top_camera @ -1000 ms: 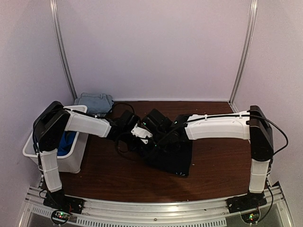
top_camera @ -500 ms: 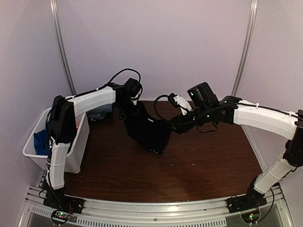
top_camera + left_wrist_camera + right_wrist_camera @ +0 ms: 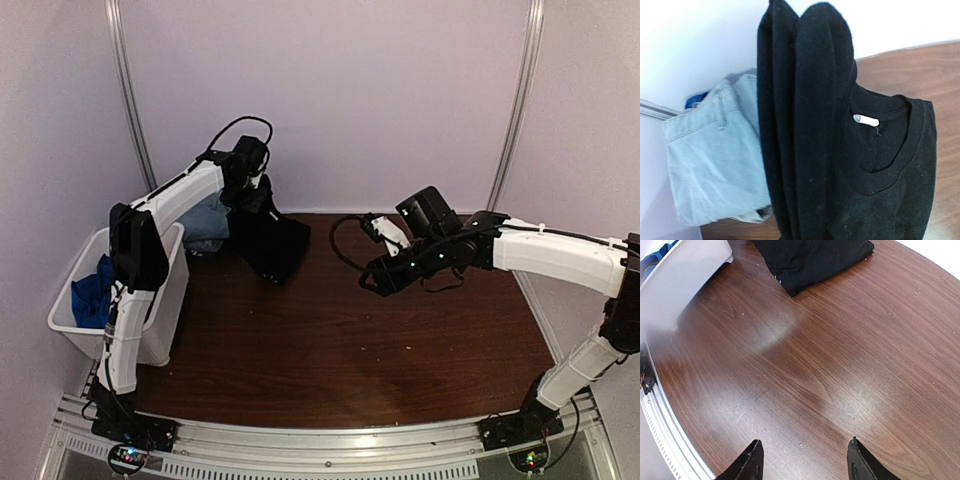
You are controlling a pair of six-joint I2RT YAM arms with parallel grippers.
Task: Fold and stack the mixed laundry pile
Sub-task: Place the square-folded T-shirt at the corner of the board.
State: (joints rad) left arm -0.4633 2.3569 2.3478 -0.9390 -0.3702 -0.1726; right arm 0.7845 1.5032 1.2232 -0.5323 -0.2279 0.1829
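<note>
Top external view: the left gripper (image 3: 252, 190) is clamped on the folded black cloth (image 3: 272, 245), which hangs at the far-left of the table (image 3: 400, 370), lower edge at or near the wood, just beside the folded denim (image 3: 207, 222). The right gripper (image 3: 376, 282) — fingers spread, holding nothing — hovers mid-table. Handling: light, limp, apt to unfold; best pinched through all layers at the folded edge. Neck tag (image 3: 866, 120) (white, left wrist view) carries no legible writing.
</note>
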